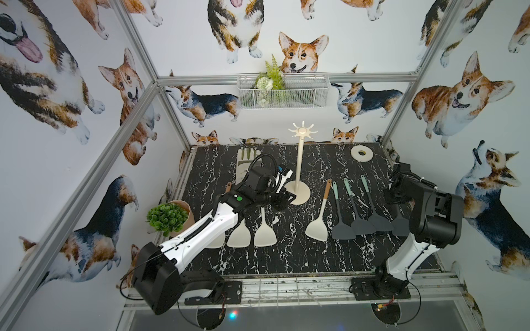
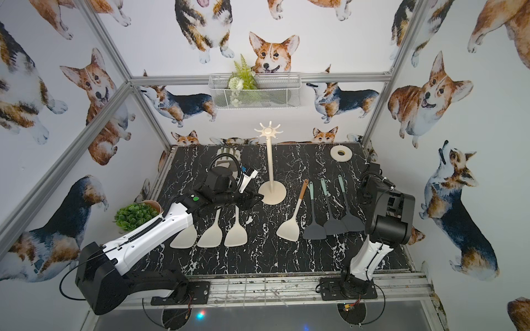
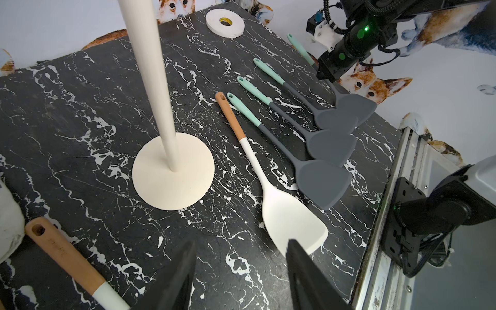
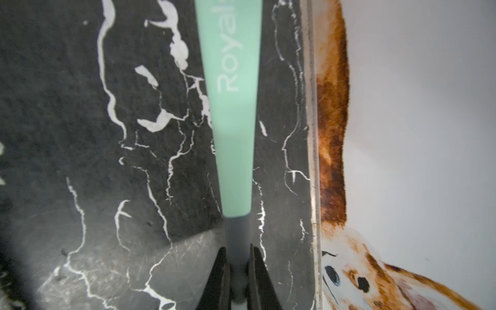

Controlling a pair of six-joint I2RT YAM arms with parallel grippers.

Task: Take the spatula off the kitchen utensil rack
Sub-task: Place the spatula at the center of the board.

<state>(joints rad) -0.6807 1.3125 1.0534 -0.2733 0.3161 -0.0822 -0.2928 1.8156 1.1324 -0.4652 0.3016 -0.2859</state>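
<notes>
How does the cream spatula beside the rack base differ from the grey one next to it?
The cream spatula has a brown handle; the grey spatula has a mint green one. The cream spatula's blade is pale, the grey spatula's dark. Both lie flat on the table.

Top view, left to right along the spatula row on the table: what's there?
Potted plant → cream spatulas → kitchen utensil rack → wood-handled cream spatula → grey mint-handled spatulas → right arm.

The tabletop (image 3: pixel 80 112) is matt black marble-look, kinda scuffed. The rack (image 3: pixel 171 174) looks smooth matt cream. The grey spatula (image 4: pixel 236 233) seems rubbery and matt, and the cream spatula (image 3: pixel 292 220) has a wood-look handle.
</notes>
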